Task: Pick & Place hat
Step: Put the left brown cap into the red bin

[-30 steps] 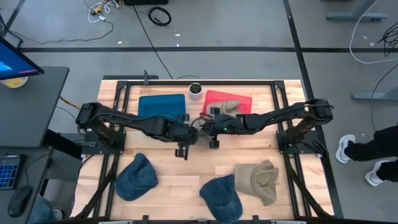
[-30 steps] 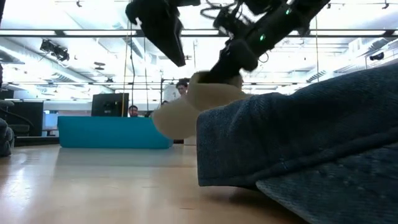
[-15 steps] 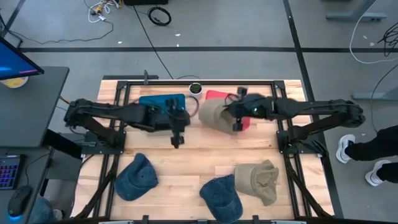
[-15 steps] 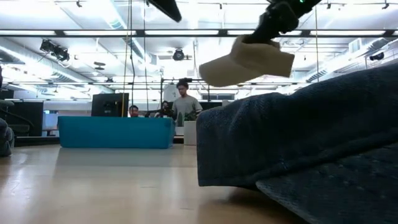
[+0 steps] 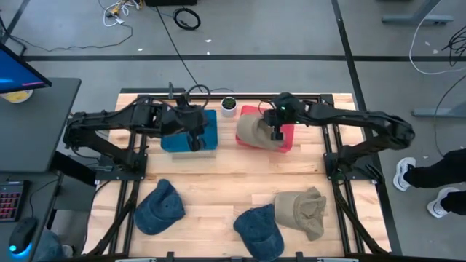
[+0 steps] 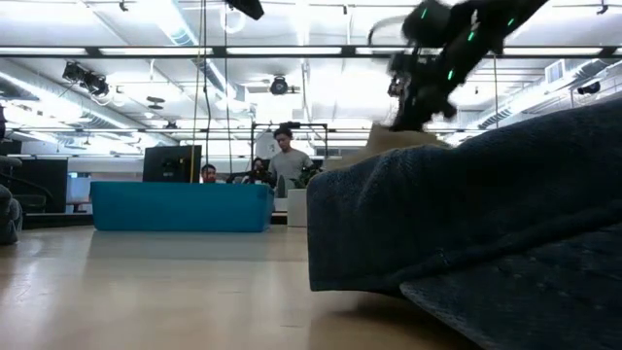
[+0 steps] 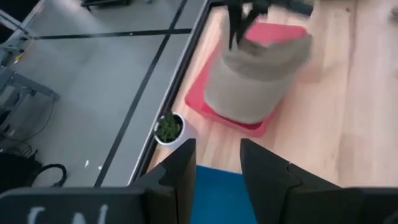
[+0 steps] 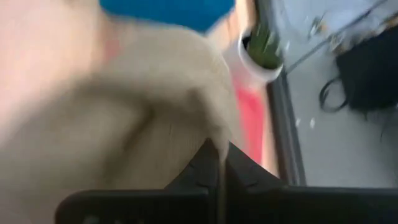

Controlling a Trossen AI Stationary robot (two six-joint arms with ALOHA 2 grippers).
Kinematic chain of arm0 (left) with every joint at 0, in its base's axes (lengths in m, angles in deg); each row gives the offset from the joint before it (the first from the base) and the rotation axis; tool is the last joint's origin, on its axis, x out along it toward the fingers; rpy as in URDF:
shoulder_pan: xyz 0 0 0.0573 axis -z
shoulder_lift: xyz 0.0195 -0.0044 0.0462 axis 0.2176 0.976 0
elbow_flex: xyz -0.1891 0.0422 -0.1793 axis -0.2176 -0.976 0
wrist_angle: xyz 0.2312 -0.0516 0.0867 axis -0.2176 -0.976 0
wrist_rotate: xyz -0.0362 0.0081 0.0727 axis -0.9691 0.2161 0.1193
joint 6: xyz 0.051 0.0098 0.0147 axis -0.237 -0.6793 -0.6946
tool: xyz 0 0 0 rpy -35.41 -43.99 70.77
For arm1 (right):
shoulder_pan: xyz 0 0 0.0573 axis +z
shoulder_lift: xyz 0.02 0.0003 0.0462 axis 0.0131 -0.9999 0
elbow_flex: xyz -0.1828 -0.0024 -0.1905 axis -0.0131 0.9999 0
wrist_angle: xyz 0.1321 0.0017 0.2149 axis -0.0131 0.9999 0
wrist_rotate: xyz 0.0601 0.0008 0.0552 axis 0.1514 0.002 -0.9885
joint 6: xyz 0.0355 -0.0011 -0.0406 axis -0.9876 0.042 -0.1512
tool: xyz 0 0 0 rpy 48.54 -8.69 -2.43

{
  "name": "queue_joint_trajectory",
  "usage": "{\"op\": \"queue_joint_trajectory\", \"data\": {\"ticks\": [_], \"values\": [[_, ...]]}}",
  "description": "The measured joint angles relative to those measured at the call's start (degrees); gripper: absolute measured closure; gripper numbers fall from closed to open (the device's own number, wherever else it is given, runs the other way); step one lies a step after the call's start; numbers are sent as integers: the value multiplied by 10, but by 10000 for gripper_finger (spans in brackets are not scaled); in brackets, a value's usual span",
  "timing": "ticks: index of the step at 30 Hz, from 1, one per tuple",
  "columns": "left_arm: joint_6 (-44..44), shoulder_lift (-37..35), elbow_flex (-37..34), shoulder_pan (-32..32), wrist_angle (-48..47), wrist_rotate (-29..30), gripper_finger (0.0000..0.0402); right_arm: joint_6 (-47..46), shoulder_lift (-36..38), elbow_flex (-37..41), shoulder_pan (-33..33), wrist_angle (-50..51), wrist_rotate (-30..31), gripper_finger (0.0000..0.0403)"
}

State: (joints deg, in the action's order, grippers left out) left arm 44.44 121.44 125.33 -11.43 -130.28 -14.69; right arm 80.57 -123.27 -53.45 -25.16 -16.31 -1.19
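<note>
My right gripper [image 5: 275, 134] is shut on a tan hat [image 5: 254, 132] over the red tray [image 5: 286, 116] at the table's far side. The left wrist view shows this hat [image 7: 258, 78] over the tray [image 7: 283, 32]. In the low view only its top [image 6: 387, 142] peeks over a blue hat. My left gripper [image 5: 194, 138] is open, holds nothing and hovers above the blue bin [image 5: 178, 124]; its fingers [image 7: 185, 168] frame the left wrist view. My right gripper pinches the tan hat's edge [image 8: 214, 134] on the side toward the table's right, between its two fingers, coming from above and pointing down. The hat spreads out toward the table's left of the fingers over the red tray; whether it rests on the tray I cannot tell.
A small potted plant [image 5: 228, 104] stands between bin and tray at the far edge. Near the front edge lie a blue hat [image 5: 159, 207], another blue hat [image 5: 258, 230] that fills the low view's right [image 6: 486, 233], and a second tan hat [image 5: 302, 212]. People stand in the room beyond.
My right gripper carried the tan hat up from the table's middle, then toward the far right and down over the red tray. My left gripper drew back from the middle toward the far left and rose, ending above the blue bin.
</note>
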Motion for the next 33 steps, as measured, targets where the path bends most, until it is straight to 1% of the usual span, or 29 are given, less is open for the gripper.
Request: {"op": "queue_joint_trajectory", "data": {"ticks": [5, 9, 11, 14, 19, 21, 24, 25, 27, 29, 33], "values": [[0, 1, 0, -12, -5, 0, 273, 45, -73, 2, -29, -18, 1, 401], [0, 1, 0, -17, -5, 0, 273, 71, -105, 2, -37, -27, 1, 401], [0, 1, 0, -17, -6, 0, 273, 80, -106, 2, -37, -29, 12, 401], [0, 1, 0, -17, -9, 0, 273, 92, -89, 2, -34, -27, 49, 401], [0, 1, 0, -17, -9, 0, 273, 105, -50, 1, -33, -16, 54, 401], [0, 1, 0, -17, -9, 0, 273, 107, -45, 1, -36, -5, 44, 401], [0, 1, 0, -17, -9, 0, 273, 88, -58, 1, -40, 5, -12, 400], [2, 1, 0, -17, -9, -1, 273, 81, -67, 1, -41, 5, -24, 398], [13, 1, 0, -17, -9, -1, 273, 73, -84, 1, -38, 7, -30, 388], [24, 1, 0, -17, -9, -1, 273, 71, -98, 1, -37, 2, -17, 373], [30, 1, 0, -17, -10, -1, 273, 67, -108, 1, -37, -4, 4, 331]]}}
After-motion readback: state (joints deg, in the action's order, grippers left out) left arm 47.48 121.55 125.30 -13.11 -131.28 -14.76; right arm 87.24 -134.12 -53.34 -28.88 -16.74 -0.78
